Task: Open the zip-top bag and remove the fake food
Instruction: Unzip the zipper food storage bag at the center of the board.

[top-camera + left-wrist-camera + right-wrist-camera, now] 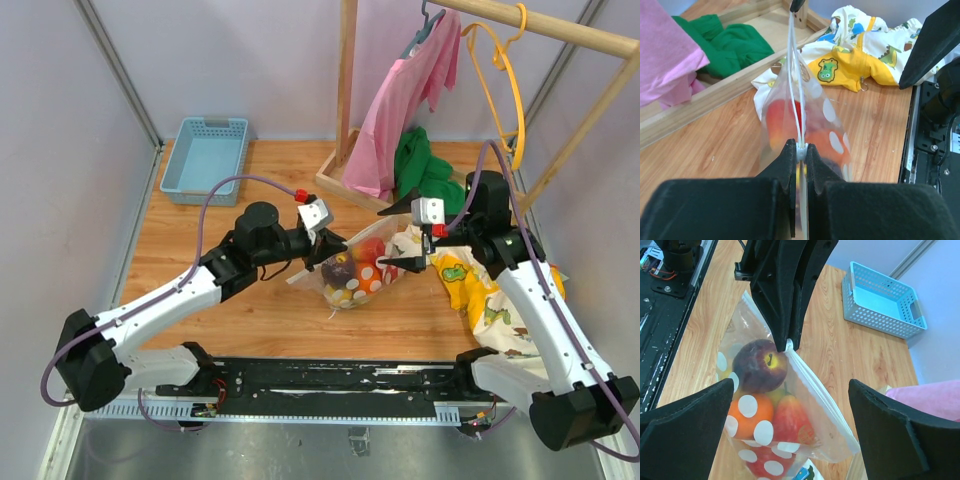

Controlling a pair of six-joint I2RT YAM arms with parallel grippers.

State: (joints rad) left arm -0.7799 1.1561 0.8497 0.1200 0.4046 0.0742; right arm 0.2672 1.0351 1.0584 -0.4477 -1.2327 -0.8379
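The left gripper (801, 150) is closed tight on the white zip strip (816, 391) of the zip-top bag (350, 275), pinching it near its middle. The bag sits near the middle of the bench, its strip edge held uppermost. Inside it the fake food (760, 365) is packed together: a dark purple apple on top, with orange and red pieces beneath. The right gripper (791, 385) stands wide open on either side of one end of the bag, with nothing in its grasp. A yellow-and-white cartoon cloth (490, 295) lies by the right edge, and a blue basket (207, 158) stands in the far left corner.
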